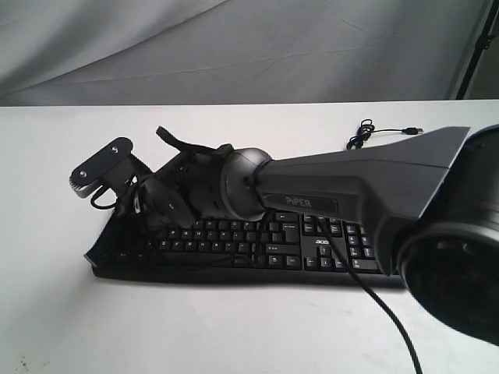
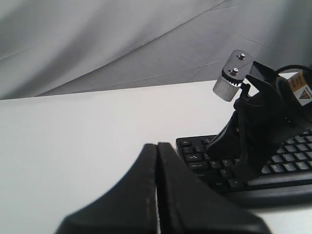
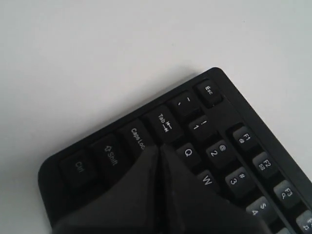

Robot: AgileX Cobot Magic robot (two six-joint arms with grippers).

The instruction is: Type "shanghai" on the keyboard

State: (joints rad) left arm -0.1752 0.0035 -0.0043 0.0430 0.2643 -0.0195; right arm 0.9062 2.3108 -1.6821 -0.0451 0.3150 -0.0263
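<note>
The black keyboard [image 1: 257, 249] lies across the white table, its "acer" logo near the number pad. My right arm reaches over it to its left end. There my right gripper [image 1: 152, 218] is shut, pointing down at the keys. In the right wrist view its tip [image 3: 158, 146] sits where Tab, Caps Lock and Q meet on the keyboard [image 3: 209, 92]. I cannot tell whether it presses a key. My left gripper [image 2: 157, 145] is shut and holds nothing. It stays off the left end of the keyboard [image 2: 195, 158], and from there the right gripper [image 2: 210, 145] shows on the keys.
The keyboard's thin USB cable [image 1: 366, 132] coils on the table behind the right arm. A black arm cable [image 1: 382, 312] hangs in front of the number pad. White table [image 1: 234, 327] surrounds the keyboard, with a grey cloth backdrop [image 1: 234, 47] behind it.
</note>
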